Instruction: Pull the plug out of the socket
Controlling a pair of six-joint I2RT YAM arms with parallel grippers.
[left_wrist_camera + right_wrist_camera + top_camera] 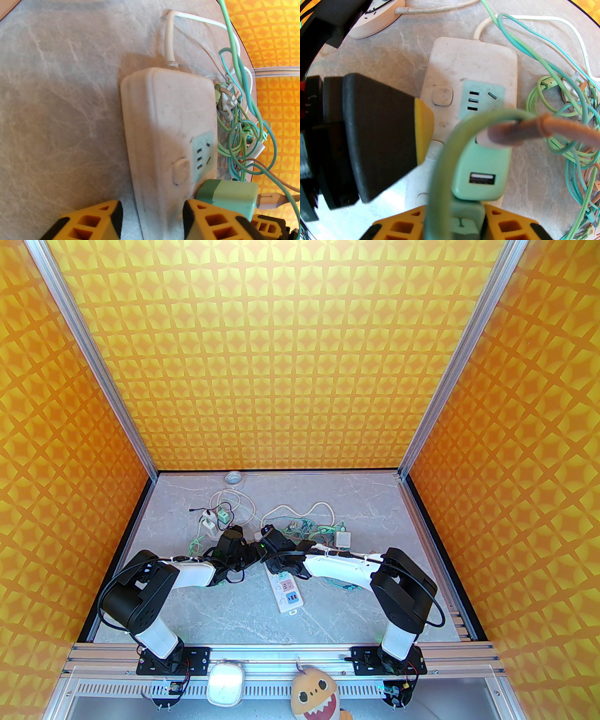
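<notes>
From above: white power strip point(287, 589) flat on the table point(225, 615), far end hidden.

Left wrist: left gripper point(152, 218) straddling the strip's body; clamped or not, cannot tell.

Right wrist: right gripper point(453, 218) pinching the green plug point(480, 164), which sits in the strip just beside an empty socket point(480, 100).

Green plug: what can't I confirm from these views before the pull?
Green plug prongs: hidden under its own body, right wrist view; seating unclear.
Left gripper: whether its jaws press the power strip is cut off by the left wrist view's bottom edge.
Top view: the left wrist and right wrist cover the plug.
</notes>
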